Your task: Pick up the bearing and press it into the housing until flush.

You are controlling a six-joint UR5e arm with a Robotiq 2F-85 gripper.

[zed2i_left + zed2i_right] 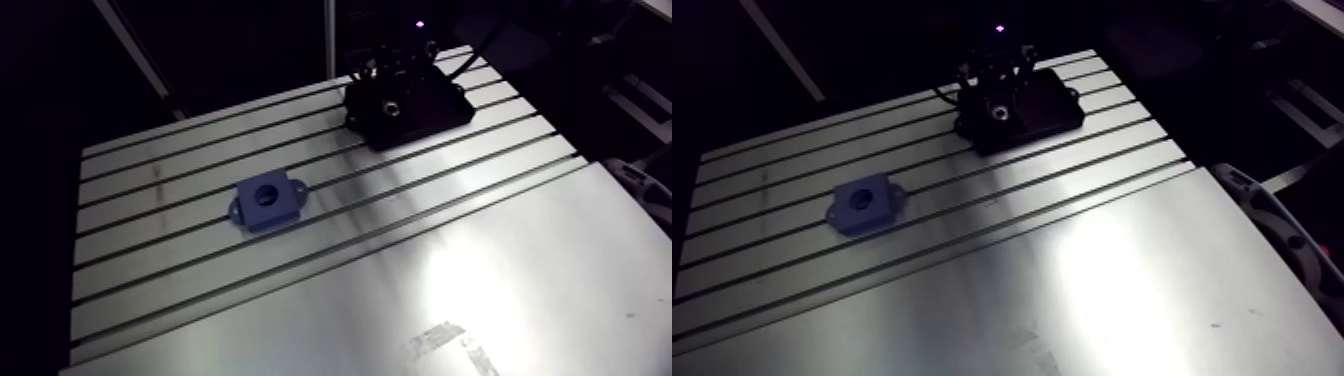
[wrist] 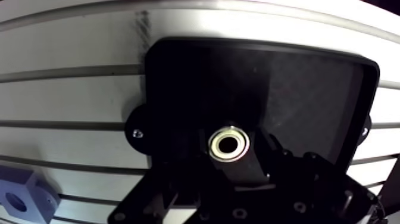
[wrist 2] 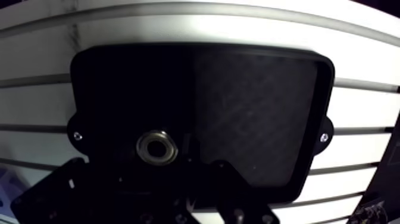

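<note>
Silvery bearing (image 2: 229, 144) above black tray (image 2: 309, 101), seemingly right at gripper (image 2: 229, 170) (its grip unreadable).

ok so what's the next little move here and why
Probably carry the bearing toward the blue housing, closing on it first if it isn't gripped yet. The bearing seems to be right at the claw's fingers, above the black tray, but whether they grip it can't be read. The blue housing sits apart on the table with its hole empty.
</note>
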